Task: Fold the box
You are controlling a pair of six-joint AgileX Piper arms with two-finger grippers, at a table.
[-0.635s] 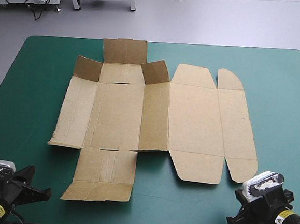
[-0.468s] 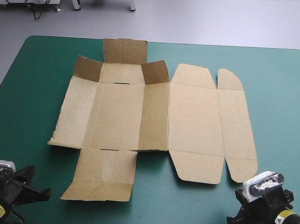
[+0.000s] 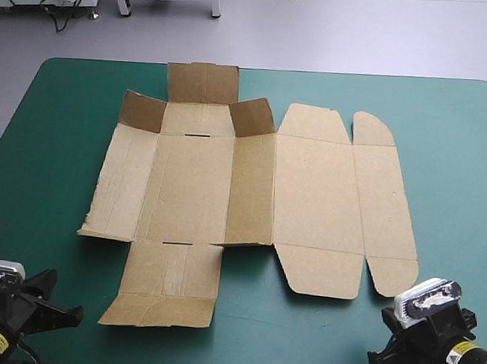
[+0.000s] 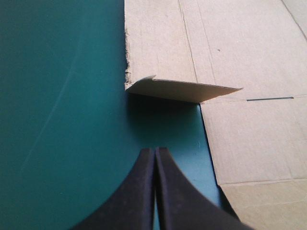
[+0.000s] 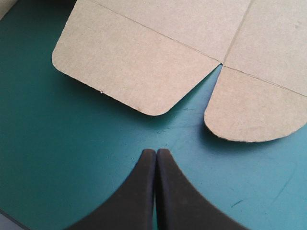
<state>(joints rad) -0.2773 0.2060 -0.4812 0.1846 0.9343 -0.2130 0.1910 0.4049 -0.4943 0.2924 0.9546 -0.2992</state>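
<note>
The teal-green desk (image 3: 62, 134) carries one thing, the brown box (image 3: 226, 189), which lies as a cut sheet across the middle of its top. Most of the box is flat. At its far left end three short flaps (image 3: 202, 83) stand up from the sheet, one at the far edge and one at each side of it. At the box's near left corner a strip of board (image 4: 184, 89) is lifted off the cover and casts a shadow under itself.

The left claw (image 4: 155, 151) is clenched on nothing, its black fingers meeting in a point. It sits over bare cover short of that lifted strip, just beside the box's near left flap (image 4: 254, 139) and clear of the board.

The right claw (image 5: 156, 152) is likewise clenched and empty. It sits near the box's near right edge, pointing at the notch between two rounded flaps (image 5: 129, 72), touching neither.
</note>
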